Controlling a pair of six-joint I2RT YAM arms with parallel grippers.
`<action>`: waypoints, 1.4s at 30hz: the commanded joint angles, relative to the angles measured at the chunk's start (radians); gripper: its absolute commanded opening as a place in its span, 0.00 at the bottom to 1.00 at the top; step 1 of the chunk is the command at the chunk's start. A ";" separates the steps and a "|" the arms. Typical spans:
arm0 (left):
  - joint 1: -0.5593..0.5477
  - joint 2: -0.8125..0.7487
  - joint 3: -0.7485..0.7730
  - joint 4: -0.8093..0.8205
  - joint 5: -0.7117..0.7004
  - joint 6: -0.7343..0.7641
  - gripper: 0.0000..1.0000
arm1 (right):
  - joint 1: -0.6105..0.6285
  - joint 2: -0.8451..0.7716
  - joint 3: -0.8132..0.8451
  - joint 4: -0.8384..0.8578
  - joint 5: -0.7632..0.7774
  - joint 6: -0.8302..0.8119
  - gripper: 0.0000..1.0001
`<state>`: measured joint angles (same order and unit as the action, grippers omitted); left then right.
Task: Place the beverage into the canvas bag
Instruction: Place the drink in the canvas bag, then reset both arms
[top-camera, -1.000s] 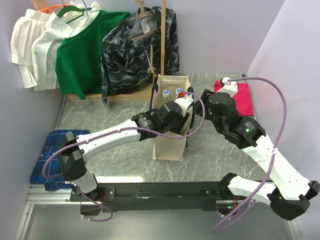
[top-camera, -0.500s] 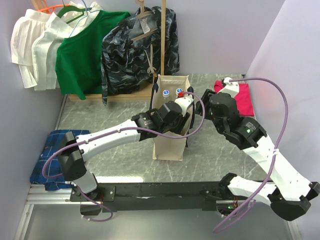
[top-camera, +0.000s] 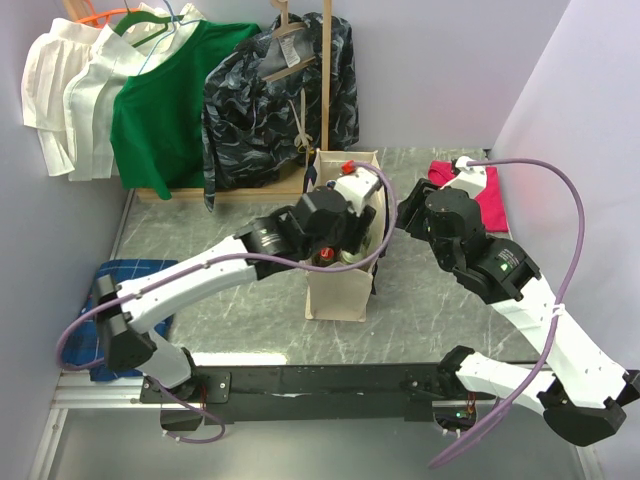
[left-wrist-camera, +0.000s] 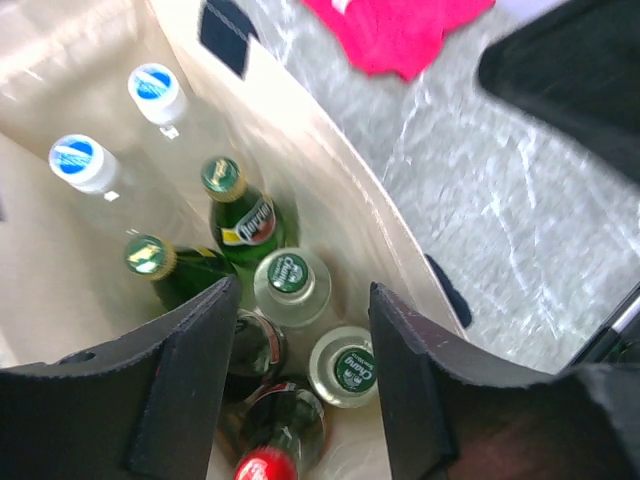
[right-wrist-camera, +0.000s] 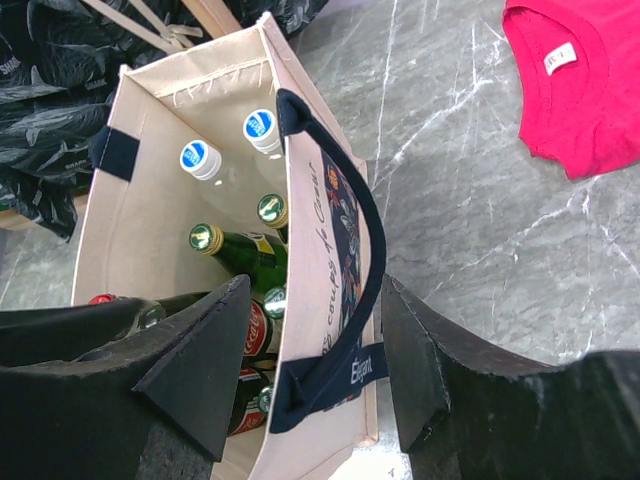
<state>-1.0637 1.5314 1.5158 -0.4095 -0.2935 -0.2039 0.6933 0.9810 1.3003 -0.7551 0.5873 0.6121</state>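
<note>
The cream canvas bag (top-camera: 335, 295) with navy handles stands mid-table, holding several bottles. My left gripper (top-camera: 335, 243) hangs over its mouth, open and empty (left-wrist-camera: 300, 390). Straight below it stand a red-capped cola bottle (left-wrist-camera: 262, 462) and two clear green-capped bottles (left-wrist-camera: 345, 365). Green glass bottles (left-wrist-camera: 240, 215) and blue-capped water bottles (left-wrist-camera: 155, 88) stand further in. My right gripper (top-camera: 390, 226) is at the bag's right side, open (right-wrist-camera: 315, 370), its fingers (right-wrist-camera: 200, 370) in the air just clear of the right wall and navy handle (right-wrist-camera: 365, 230).
A pink shirt (top-camera: 485, 195) lies on the marble right of the bag. A blue plaid cloth (top-camera: 95, 320) lies at the left edge. White, green (top-camera: 160, 100) and dark patterned (top-camera: 280, 100) garments hang on a wooden rack behind the bag.
The left gripper has opened and risen above the bottles, its arm swinging up and left over the bag. The right arm has barely moved.
</note>
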 joint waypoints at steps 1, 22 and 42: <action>0.001 -0.085 0.055 0.014 -0.035 0.040 0.62 | -0.006 -0.010 -0.007 0.008 0.026 0.000 0.62; 0.149 -0.307 -0.118 -0.018 -0.158 0.032 0.97 | -0.005 0.010 -0.022 0.002 0.017 -0.002 0.62; 0.335 -0.401 -0.316 0.000 -0.127 -0.014 0.96 | -0.107 -0.131 -0.226 0.105 0.020 -0.146 0.66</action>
<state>-0.7383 1.1797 1.2388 -0.4553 -0.4049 -0.1917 0.6281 0.8932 1.1084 -0.7296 0.6174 0.5125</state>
